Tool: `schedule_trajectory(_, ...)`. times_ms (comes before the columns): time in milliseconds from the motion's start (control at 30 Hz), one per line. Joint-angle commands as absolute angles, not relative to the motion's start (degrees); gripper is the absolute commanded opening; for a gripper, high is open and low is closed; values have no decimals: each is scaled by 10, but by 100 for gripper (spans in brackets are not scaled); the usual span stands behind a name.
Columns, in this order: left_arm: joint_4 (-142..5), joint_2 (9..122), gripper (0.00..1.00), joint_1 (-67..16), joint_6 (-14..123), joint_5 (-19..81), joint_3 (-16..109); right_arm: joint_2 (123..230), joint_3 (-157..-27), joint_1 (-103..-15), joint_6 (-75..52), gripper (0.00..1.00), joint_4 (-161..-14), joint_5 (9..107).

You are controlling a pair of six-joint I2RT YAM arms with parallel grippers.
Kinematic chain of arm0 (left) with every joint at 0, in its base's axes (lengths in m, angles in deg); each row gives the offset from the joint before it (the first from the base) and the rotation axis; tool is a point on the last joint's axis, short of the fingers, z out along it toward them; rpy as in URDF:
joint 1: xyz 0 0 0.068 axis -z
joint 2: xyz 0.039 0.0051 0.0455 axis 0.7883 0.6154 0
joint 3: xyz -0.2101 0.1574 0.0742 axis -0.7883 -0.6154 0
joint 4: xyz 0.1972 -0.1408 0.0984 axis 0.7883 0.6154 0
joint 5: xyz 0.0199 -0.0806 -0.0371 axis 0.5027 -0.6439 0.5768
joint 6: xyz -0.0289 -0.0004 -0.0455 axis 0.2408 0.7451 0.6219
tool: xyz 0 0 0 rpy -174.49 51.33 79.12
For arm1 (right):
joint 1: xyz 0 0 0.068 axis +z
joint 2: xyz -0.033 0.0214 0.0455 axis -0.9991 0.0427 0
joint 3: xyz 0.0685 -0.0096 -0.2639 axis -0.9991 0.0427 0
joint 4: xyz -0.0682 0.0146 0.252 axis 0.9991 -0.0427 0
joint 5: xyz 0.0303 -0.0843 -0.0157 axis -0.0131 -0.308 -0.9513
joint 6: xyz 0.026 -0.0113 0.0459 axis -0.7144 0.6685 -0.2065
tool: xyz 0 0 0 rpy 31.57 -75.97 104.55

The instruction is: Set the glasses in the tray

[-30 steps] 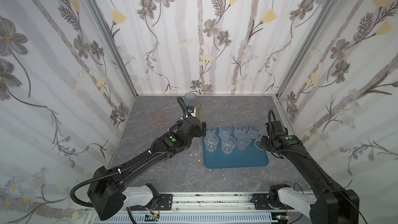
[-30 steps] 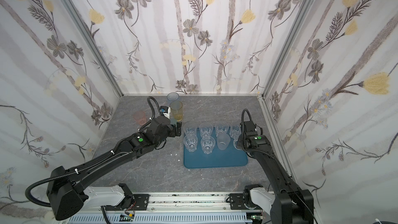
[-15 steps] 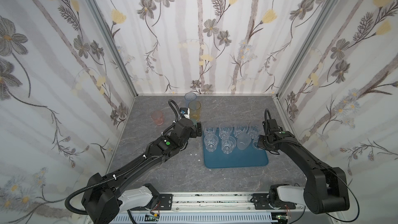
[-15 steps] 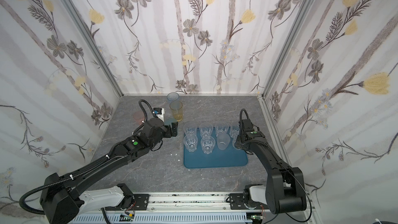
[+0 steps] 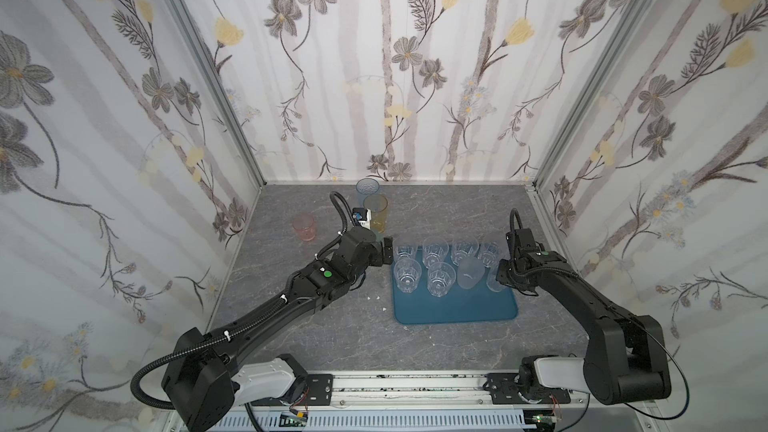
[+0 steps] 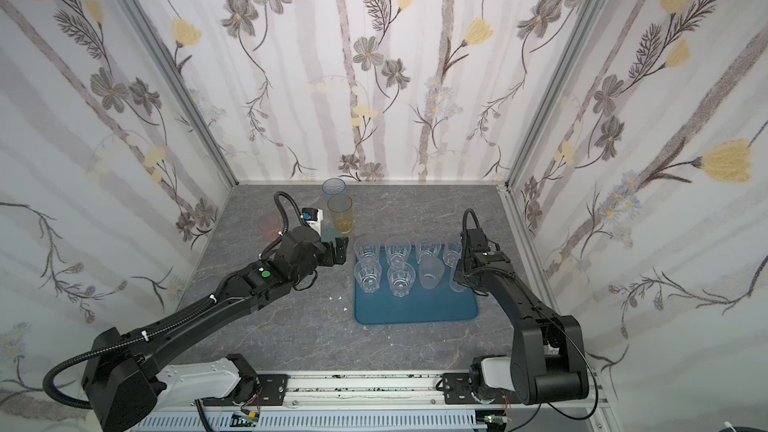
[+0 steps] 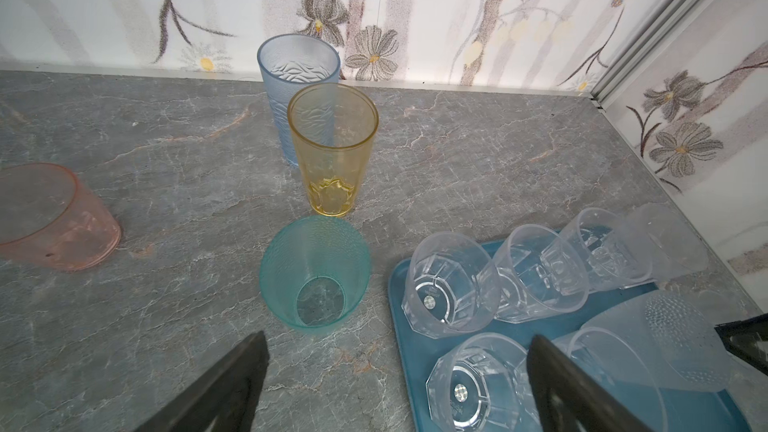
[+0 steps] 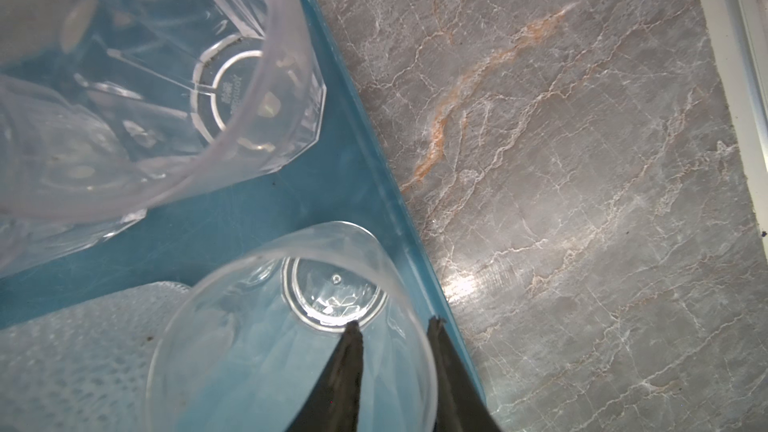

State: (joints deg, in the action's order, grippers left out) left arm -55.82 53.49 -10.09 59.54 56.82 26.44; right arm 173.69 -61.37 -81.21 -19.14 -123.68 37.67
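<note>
right jaws parted | glass [image 8: 266, 326] rim between | frosted glass [image 8: 83, 359] maybe touching

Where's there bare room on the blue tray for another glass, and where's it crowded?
Free: the near half of the flat blue plastic tray, between its near rim and the front row of clear plastic tumblers. Crowded: the far half, two packed rows, with the right gripper at its right edge.

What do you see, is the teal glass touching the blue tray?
Apart. The left wrist view shows a strip of bare gray table between the teal glass and the rim of the tray.
</note>
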Motion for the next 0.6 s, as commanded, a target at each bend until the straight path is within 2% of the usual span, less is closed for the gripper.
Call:
schedule_trajectory(0, -576, 538, 100, -102, 599, 566, 271, 1734, -619, -812, -192, 29, -1207, 381)
schedule_trajectory(233, -575, 534, 100, -102, 596, 570, 272, 1729, -639, -812, -202, 32, -1201, 376)
schedule_trajectory(567, -575, 514, 100, -110, 600, 574, 265, 1687, -685, -810, -196, 53, -1252, 368)
